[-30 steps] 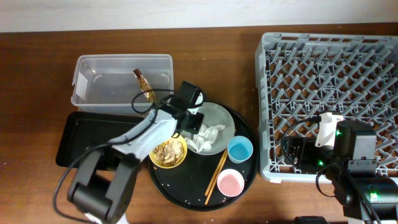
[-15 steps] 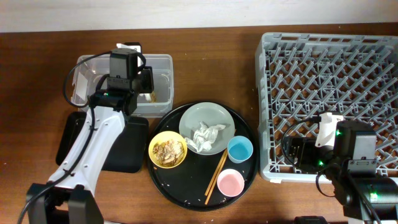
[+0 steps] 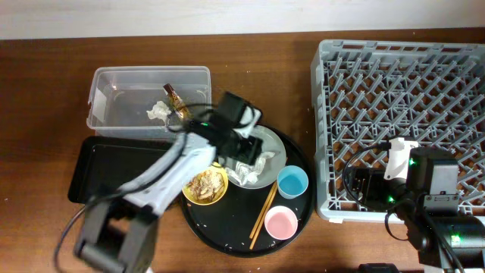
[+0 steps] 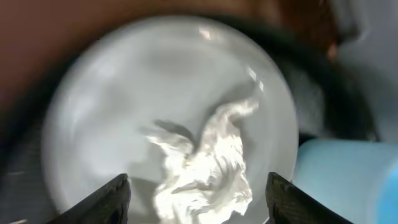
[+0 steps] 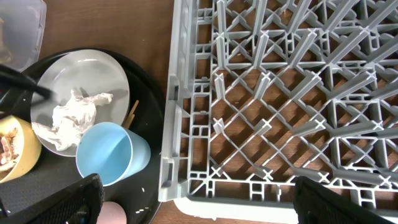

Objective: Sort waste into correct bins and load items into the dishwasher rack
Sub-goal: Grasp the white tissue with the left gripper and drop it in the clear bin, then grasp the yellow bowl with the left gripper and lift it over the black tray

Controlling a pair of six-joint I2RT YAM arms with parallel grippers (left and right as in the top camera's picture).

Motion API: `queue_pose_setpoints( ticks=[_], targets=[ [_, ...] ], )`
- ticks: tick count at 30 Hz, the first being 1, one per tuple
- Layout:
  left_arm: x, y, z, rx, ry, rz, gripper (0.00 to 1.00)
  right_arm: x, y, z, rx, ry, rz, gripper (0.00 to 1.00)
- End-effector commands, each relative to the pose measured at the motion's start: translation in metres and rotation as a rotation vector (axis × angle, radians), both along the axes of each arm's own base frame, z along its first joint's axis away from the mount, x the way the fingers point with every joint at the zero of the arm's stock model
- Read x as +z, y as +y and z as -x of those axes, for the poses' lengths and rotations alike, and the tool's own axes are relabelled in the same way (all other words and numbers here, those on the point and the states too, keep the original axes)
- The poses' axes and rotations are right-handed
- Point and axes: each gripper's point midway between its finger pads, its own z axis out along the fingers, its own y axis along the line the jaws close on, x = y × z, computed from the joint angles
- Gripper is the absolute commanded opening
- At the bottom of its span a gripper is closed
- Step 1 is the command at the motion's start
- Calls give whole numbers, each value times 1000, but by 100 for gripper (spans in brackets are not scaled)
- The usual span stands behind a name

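My left gripper [image 3: 242, 144] hovers open over the pale plate [image 3: 265, 148], its dark fingertips [image 4: 115, 199] either side of a crumpled white napkin [image 4: 208, 168] and not touching it. The plate [image 4: 124, 93] fills the left wrist view, with the blue cup [image 4: 348, 180] at its right. A second napkin [image 3: 158, 111] and the brown-gold wrapper [image 3: 176, 102] lie in the clear tub [image 3: 114, 83]. The yellow bowl [image 3: 204, 186] holds food scraps. Blue cup [image 3: 292, 182], pink cup [image 3: 280, 222] and chopsticks [image 3: 264, 216] rest on the round tray. My right gripper [image 5: 199, 205] stands open and empty over the front-left corner of the dishwasher rack [image 5: 280, 93].
The shallow black tray [image 3: 114, 171] lies below the tub, partly under my left arm. The round black tray [image 3: 227, 235] carries the dishes. The rack [image 3: 402, 76] fills the right side of the table, and bare wood separates it from the round tray.
My left gripper carried a napkin from the plate to the clear tub, opened and left it there, then swung back over the plate. The right arm has not moved.
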Motion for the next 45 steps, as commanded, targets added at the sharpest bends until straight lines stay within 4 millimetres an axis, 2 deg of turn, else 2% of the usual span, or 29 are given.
queue_pose_setpoints(
  ticks=[1, 3, 5, 6, 8, 9, 11, 14, 15, 16, 17, 19, 20, 22, 24, 26, 27, 29, 30, 32, 35, 37, 40, 45],
  targets=[
    [-38, -14, 21, -58, 103, -48, 69, 7, 2, -1, 3, -19, -9, 98],
    [-55, -16, 34, -79, 153, -83, 68, 7, 2, -1, 3, -19, -9, 98],
    [-60, -16, 38, -84, 171, -99, 62, 7, 2, -1, 3, -19, -9, 98],
    [-61, -12, 38, -78, 170, -117, 50, 7, 2, -1, 3, -19, -9, 98],
    [-63, -6, 35, -67, 156, -149, 12, 7, 2, -1, 3, -18, -9, 98],
    [-63, -5, 34, -63, 148, -157, 1, 7, 2, -1, 3, -18, -9, 98],
    [-53, -5, 26, -54, 116, -160, 0, 7, 2, -1, 3, -18, -9, 98],
    [-2, 9, 1, 9, 1, -168, 0, 7, 2, -1, 3, -18, -9, 98],
    [18, 18, -10, 43, -49, -177, 0, 7, 2, -1, 3, -18, -8, 98],
    [50, 35, -27, 106, -138, -186, 0, 7, 2, -1, 3, -18, -9, 98],
    [73, 49, -39, 157, -204, -182, 0, 7, 2, -1, 3, -18, -9, 98],
    [107, 82, -59, 268, -313, -175, 0, 7, 2, -1, 3, -18, -9, 98],
    [115, 94, -66, 305, -340, -174, 0, 7, 2, -1, 3, -18, -9, 98],
    [129, 133, -90, 418, -397, -159, 0, 7, 2, -1, 3, -18, -9, 98],
    [132, 165, -106, 501, -423, -158, 0, 7, 2, -1, 3, -18, -9, 98],
    [130, 186, -116, 551, -431, -164, 1, 7, 2, -1, 3, -18, -9, 98],
    [127, 192, -120, 565, -430, -167, 8, 7, 2, -1, 3, -18, -9, 98],
    [115, 199, -124, 579, -410, -178, 55, 7, 2, -1, 3, -17, -9, 98],
    [113, 198, -124, 575, -402, -176, 64, 7, 2, 0, 3, -16, -8, 98],
    [113, 194, -123, 562, -395, -157, 67, 6, 2, 0, 3, -15, -9, 98],
    [99, 160, -104, 450, -274, -46, 67, 6, 2, 0, 3, -14, -8, 98],
    [89, 143, -86, 398, -194, -38, 68, 6, 2, 0, 3, -15, -8, 98],
    [72, 112, -45, 310, -58, -81, 72, 6, 2, 0, 3, -14, -8, 98],
    [58, 70, 9, 249, 93, -123, 72, 6, 2, 0, 3, -14, -9, 98]
  ],
)
